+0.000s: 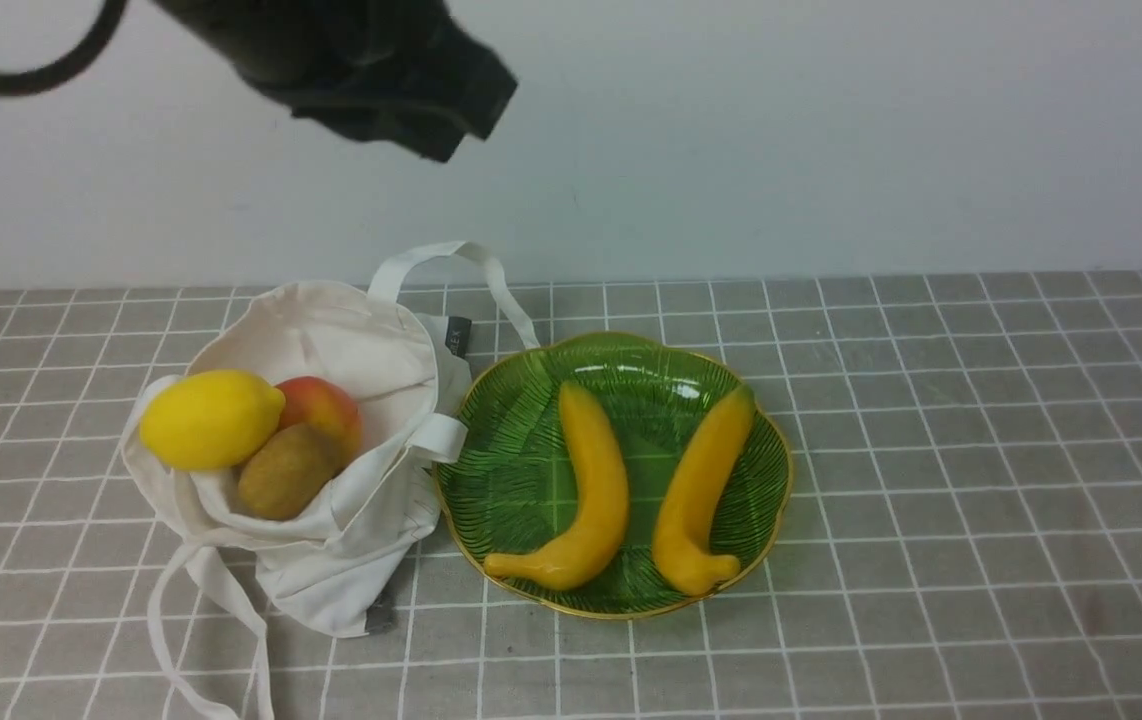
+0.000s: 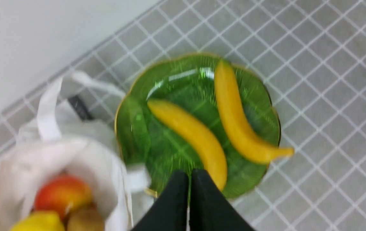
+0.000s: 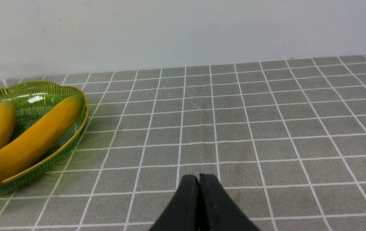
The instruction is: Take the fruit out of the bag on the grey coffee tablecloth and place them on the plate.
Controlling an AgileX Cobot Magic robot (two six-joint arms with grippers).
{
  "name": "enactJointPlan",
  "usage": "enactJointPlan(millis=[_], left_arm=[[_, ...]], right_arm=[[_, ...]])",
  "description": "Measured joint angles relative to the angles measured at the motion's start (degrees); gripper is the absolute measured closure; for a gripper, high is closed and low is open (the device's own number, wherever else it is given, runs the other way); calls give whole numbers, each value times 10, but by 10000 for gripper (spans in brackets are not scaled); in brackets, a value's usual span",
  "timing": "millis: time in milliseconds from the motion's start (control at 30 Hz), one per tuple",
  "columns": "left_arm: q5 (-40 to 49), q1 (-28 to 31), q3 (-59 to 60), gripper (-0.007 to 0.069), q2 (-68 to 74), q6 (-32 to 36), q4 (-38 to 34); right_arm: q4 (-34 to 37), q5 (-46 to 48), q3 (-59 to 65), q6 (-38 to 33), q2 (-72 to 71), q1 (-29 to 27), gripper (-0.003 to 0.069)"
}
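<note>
Fruit-sorting scene, seen from the front and from both wrists. Two bananas [image 1: 586, 490] [image 1: 696, 490] are lying side by side in the green plate [image 1: 521, 470]. Their curves are facing each other and their stem ends are pointing away from each other. The plate is sitting on the checked tablecloth [image 1: 931, 450], and its left rim is touching the bag [image 1: 351, 540].

The bag is slumping open on the cloth at the robot's left. It is holding three fruits in its mouth:
- a lemon [image 1: 209, 420] is lying on the left;
- a red-orange fruit [image 1: 326, 405] is sitting behind, toward the wall [image 1: 831, 150];
- a kiwi [image 1: 286, 470] is lying in front, pressing against both.

One strap [image 1: 451, 255] is arching up behind the bag, and another is trailing off the near edge. A dark label [image 1: 458, 338] is showing beside the plate's rim.

The left arm [image 1: 371, 60] is hanging high above the bag, at the top of the front view. The left claw [image 2: 189, 175] is pressing its two fingers together and gripping nothing. In the wrist view its tips are lining up with the plate's edge next to the bag.

The right claw [image 3: 199, 179] is likewise pinching its fingers together, empty. It is hovering over bare cloth to the right of the plate, and it is falling outside the front view.
</note>
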Motion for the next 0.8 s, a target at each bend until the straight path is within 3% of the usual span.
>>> enactJointPlan(millis=[200,267,300,567,800], left_arm=[[-23,0,220,632,-162,-16,1],[-96,0,351,632,-262,-32,-5],[-96,0,362,632,-270,-33,-5],[-480,0,793,632,-584,-45,-33],[-586,0,871,632,-662,-67,-33]], right_arm=[[0,0,0,0,0,0,673],[0,0,0,0,0,0,673],[0,0,0,0,0,0,673],[0,0,0,0,0,0,673],[0,0,0,0,0,0,673]])
